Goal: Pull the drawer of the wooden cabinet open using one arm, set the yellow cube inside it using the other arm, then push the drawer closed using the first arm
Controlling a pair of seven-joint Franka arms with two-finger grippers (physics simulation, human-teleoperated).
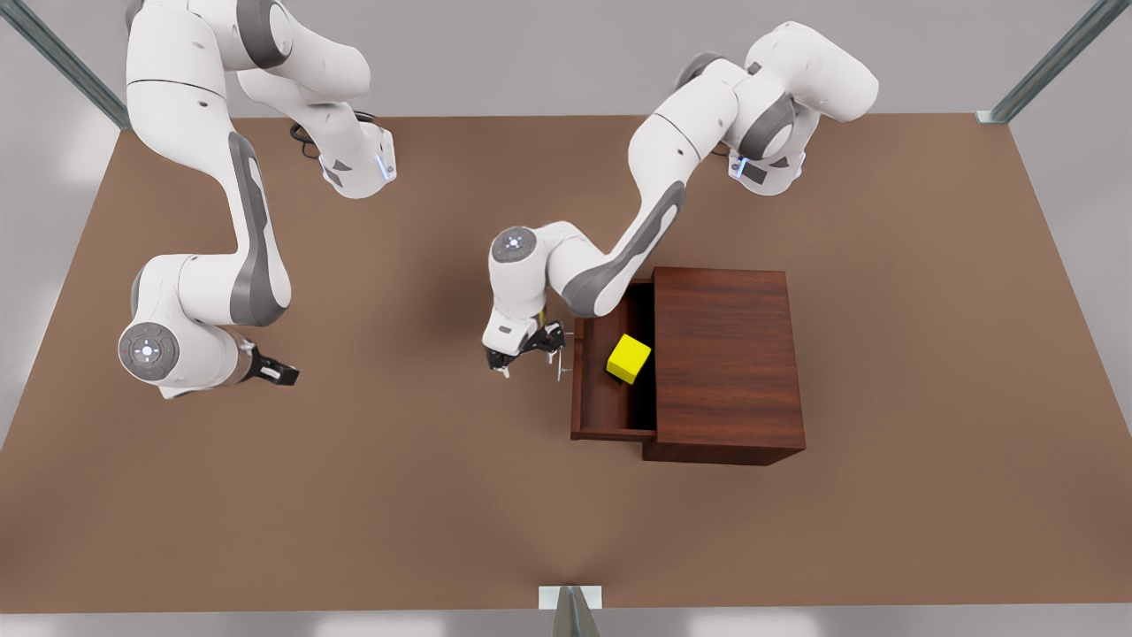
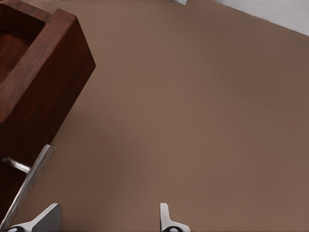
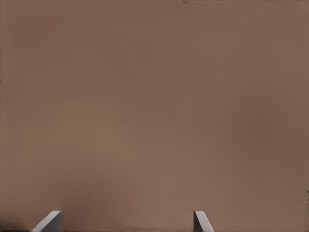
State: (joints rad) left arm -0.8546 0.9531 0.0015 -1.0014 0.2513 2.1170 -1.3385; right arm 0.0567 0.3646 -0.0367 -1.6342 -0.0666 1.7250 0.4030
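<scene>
The wooden cabinet stands on the table at the front view's right of centre. Its drawer is pulled out toward the front view's left. The yellow cube lies inside the open drawer, slightly tilted. My left gripper hovers just outside the drawer front, beside the silver bar handle, open and holding nothing. In the left wrist view the left gripper is apart from the handle and the drawer. My right gripper waits open far at the front view's left, over bare table.
The brown table stretches wide around the cabinet. Metal frame posts stand at the back corners, and a small bracket sits at the near edge.
</scene>
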